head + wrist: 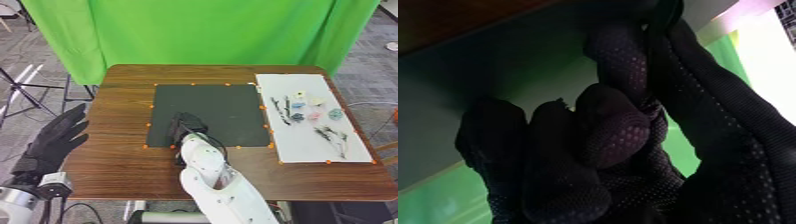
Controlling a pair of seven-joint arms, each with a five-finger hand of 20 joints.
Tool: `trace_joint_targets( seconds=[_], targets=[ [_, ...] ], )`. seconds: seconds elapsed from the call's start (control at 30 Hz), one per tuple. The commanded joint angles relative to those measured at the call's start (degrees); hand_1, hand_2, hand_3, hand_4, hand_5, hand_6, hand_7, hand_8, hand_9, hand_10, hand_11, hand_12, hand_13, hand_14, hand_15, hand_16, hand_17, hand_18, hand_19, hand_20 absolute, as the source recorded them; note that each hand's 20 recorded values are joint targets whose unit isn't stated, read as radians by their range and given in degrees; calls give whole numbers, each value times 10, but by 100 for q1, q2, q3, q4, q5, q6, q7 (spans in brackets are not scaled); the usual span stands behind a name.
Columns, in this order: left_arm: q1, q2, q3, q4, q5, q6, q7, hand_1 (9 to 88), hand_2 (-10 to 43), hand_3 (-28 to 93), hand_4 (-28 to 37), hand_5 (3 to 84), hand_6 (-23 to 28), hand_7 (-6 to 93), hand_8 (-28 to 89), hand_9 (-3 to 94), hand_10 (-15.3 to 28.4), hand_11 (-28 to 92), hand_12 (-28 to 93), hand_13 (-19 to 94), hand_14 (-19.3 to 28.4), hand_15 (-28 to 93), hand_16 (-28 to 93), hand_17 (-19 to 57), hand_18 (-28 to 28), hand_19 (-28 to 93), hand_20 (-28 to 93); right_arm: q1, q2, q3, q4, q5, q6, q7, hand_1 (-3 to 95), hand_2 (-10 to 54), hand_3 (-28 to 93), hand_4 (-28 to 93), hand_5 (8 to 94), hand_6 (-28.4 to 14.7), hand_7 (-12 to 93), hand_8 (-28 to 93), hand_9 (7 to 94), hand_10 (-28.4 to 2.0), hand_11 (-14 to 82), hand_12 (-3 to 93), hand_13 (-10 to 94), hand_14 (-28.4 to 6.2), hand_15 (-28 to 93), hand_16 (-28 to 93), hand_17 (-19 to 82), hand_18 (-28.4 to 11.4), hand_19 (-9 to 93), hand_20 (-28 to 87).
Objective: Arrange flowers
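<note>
The right hand's (188, 124) black glove is showing rows of small pale dots, and beneath it a plain charcoal mat (229, 97) is contrasting with the brown, streaky-grained table (124, 172). To the right of that hand, a white sheet (300, 151) is setting off a pale-yellow flower (300, 94), a light-blue flower (298, 105), a pink flower (314, 116) and a blue-green flower (335, 114), while dark-brown twigs (287, 111) are standing out nearby. Beyond the hand, a curtain (204, 35) is glowing solid bright green.

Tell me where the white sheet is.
In the head view, the white sheet lies on the right of the table, beside the black mat.
</note>
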Motion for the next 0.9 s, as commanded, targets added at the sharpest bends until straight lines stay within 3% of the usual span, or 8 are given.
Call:
trace_joint_targets(
  seconds=[0.03,0.43,0.5,0.6,0.9],
  targets=[
    [-57,47,51,40,2,-56,-77,248,-94,686,-260,207,-2,177,-93,153,74,62,240,109,99,96,111,-115,163,305,110,-62,-214,64,202,-16,149,8,418,-95,815,-228,797,38,502,202,896,-63,594,482,859,-53,808,407,558,-210,932,697],
    [-55,37,44,44,-11,-75,-114,247,-91,686,-261,207,-1,174,-91,152,74,65,239,109,99,96,111,-115,163,306,109,-68,-207,107,171,92,-47,70,340,-95,812,-258,809,21,451,174,899,-67,566,470,853,-55,793,409,556,-208,932,692],
    [-58,38,44,49,-13,-84,-119,246,-90,687,-261,206,-1,175,-91,152,74,66,239,109,99,96,111,-115,163,306,109,-80,-204,123,146,115,-113,72,318,-95,814,-262,812,17,446,131,899,-67,561,466,853,-55,791,408,555,-208,932,690],
    [-68,33,48,58,-9,-93,-114,246,-90,689,-261,206,-1,175,-91,152,73,66,239,109,99,97,111,-115,163,306,109,-58,-186,124,138,97,-254,91,286,-95,817,-249,818,11,475,-79,899,-68,552,459,852,-54,784,410,555,-208,932,688],
    [-24,-78,-2,26,11,-108,-140,245,-87,690,-263,206,-1,176,-92,152,73,67,238,109,99,97,110,-115,163,306,108,79,91,-46,74,-433,-186,72,258,-90,809,-250,805,5,470,-98,888,-75,544,457,836,-61,781,409,532,-210,932,682]
  ],
)
